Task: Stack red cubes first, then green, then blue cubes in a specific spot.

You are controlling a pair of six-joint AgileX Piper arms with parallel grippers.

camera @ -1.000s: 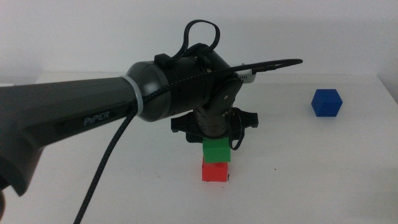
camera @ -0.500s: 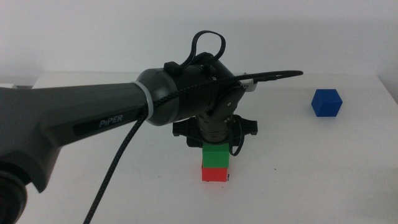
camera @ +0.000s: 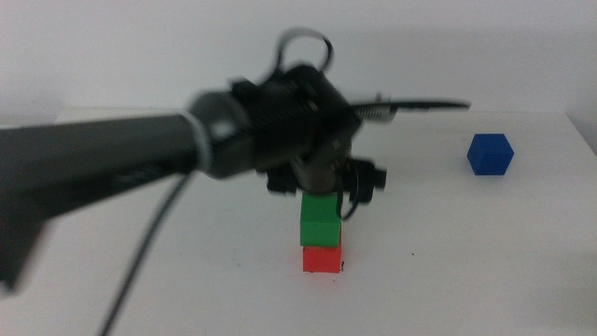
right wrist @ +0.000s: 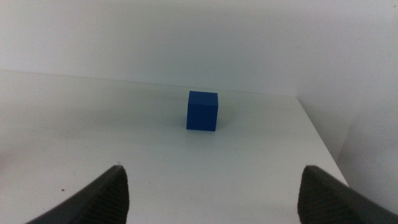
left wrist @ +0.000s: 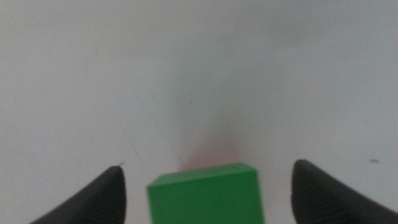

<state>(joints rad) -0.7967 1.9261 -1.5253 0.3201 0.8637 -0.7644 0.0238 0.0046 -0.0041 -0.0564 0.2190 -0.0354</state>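
The green cube (camera: 320,222) sits on top of the red cube (camera: 322,259) at the table's middle front. My left gripper (camera: 324,187) hangs just over this stack, blurred by motion. In the left wrist view the left gripper (left wrist: 208,169) is open, its jaws wide on either side of the green cube (left wrist: 204,199) and touching neither face. The blue cube (camera: 490,154) stands alone at the far right. My right gripper (right wrist: 212,171) is open, high over the table, facing the blue cube (right wrist: 202,111) from a distance. The stack hides the specific spot.
The left arm's thick dark body and cable (camera: 140,280) cross the left half of the middle view. The table's right edge (right wrist: 320,140) runs close beside the blue cube. A white wall rises behind the table.
The left gripper brought the green cube down onto the red cube and let it go. The arm is now blurred and sits slightly higher. The blue cube has not moved.
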